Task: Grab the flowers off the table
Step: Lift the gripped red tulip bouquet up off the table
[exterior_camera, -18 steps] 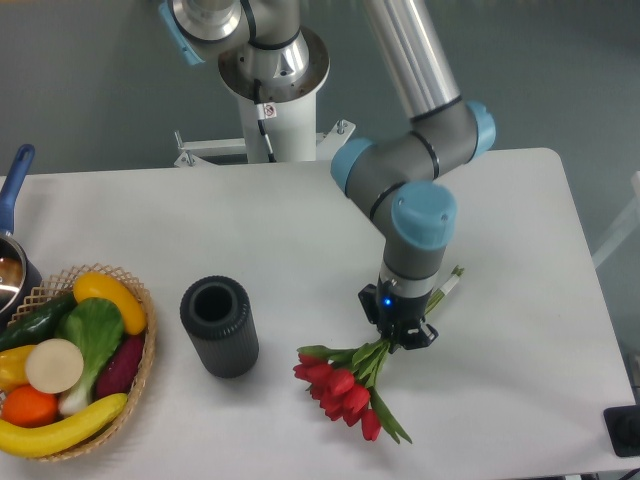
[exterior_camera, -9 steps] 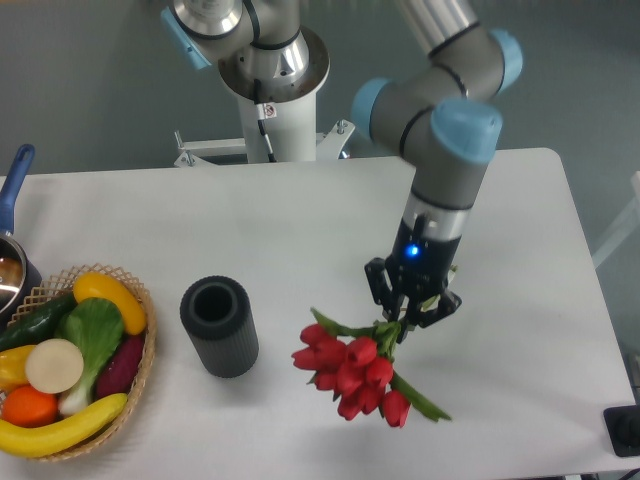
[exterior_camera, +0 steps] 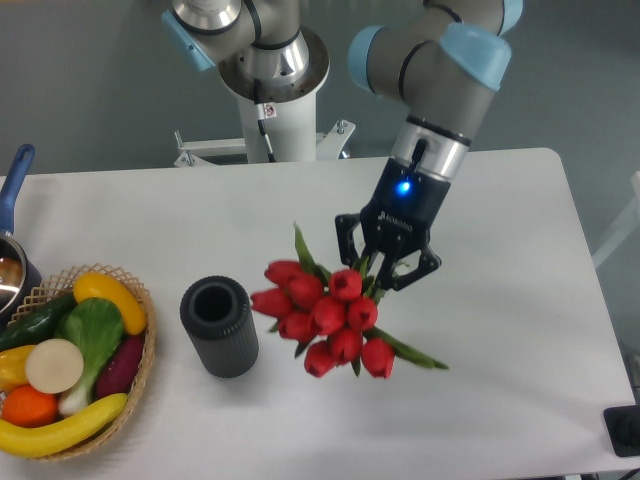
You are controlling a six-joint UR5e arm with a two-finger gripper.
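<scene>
The flowers (exterior_camera: 325, 315), a bunch of red tulips with green leaves, hang in the air above the white table (exterior_camera: 520, 300), heads pointing toward the camera. My gripper (exterior_camera: 385, 265) is shut on their green stems just behind the heads. The lower part of the stems is hidden behind the gripper and the blooms. The bunch is right of the black cylinder and apart from it.
A black ribbed cylinder vase (exterior_camera: 219, 326) stands upright left of the flowers. A wicker basket (exterior_camera: 130, 285) with fruit and vegetables sits at the left edge, a blue-handled pot (exterior_camera: 12, 215) behind it. The robot base (exterior_camera: 270, 70) stands at the table's back.
The gripper has risen and moved up and left with the flowers in it. The bunch has left the tabletop and now looks larger, closer to the camera.
</scene>
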